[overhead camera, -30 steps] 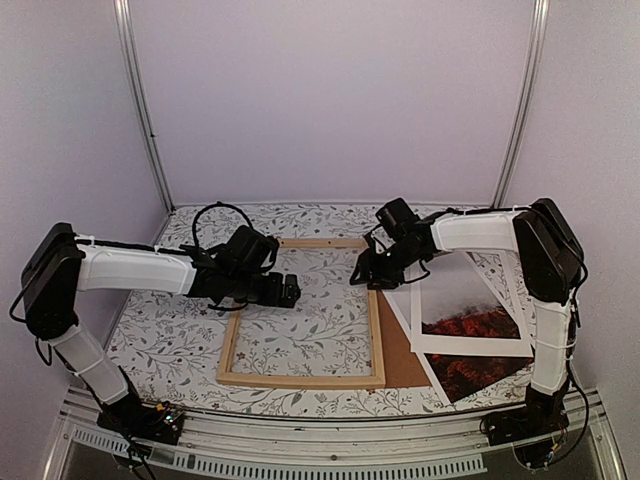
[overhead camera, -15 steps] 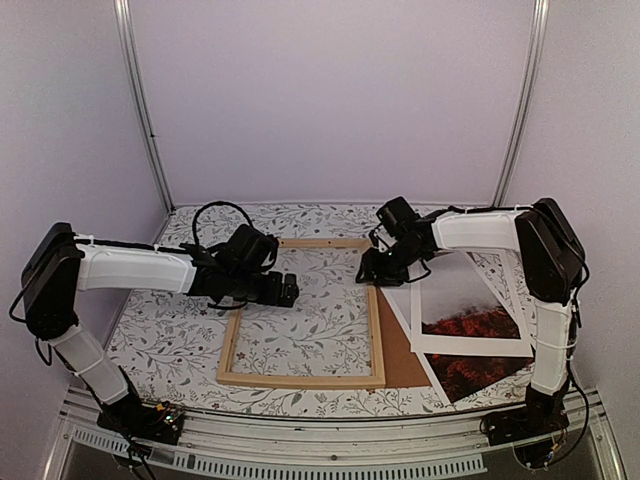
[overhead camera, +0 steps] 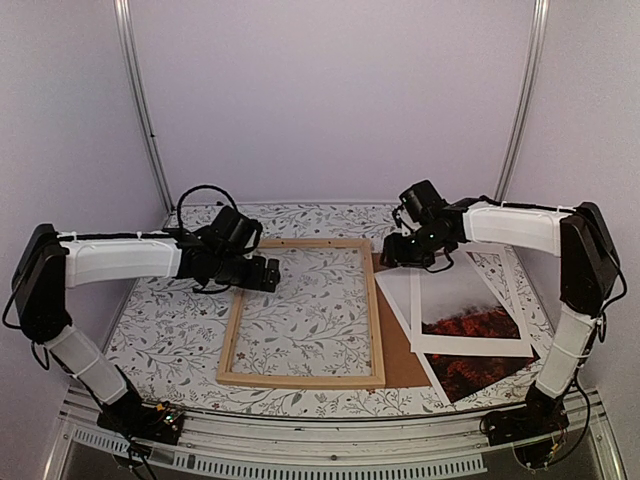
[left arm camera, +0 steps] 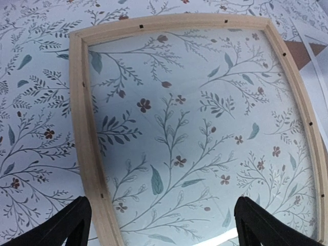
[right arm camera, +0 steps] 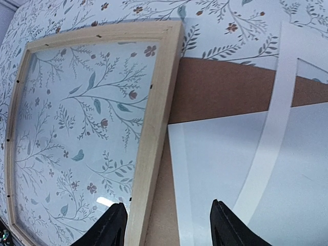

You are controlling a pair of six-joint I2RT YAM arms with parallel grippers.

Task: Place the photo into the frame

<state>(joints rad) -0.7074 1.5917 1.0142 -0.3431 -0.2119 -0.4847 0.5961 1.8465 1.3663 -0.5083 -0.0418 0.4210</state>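
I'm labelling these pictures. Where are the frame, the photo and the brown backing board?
the frame (overhead camera: pixel 300 380), top view, its near wooden rail.
the photo (overhead camera: pixel 470 323), top view, its red foliage part.
the backing board (right arm camera: pixel 220 87), right wrist view, bare brown surface.

Light bright, even and diffuse, from overhead. Shadows soft and faint on the floral-printed tabletop (overhead camera: pixel 160 330). Top view sharp throughout. Wrist views: the straight strips of the large light-wood rectangular frame (left arm camera: pixel 84 128) bow from wide-angle distortion. White glare streak inside it at the left view's lower edge, smaller spot in the right view.
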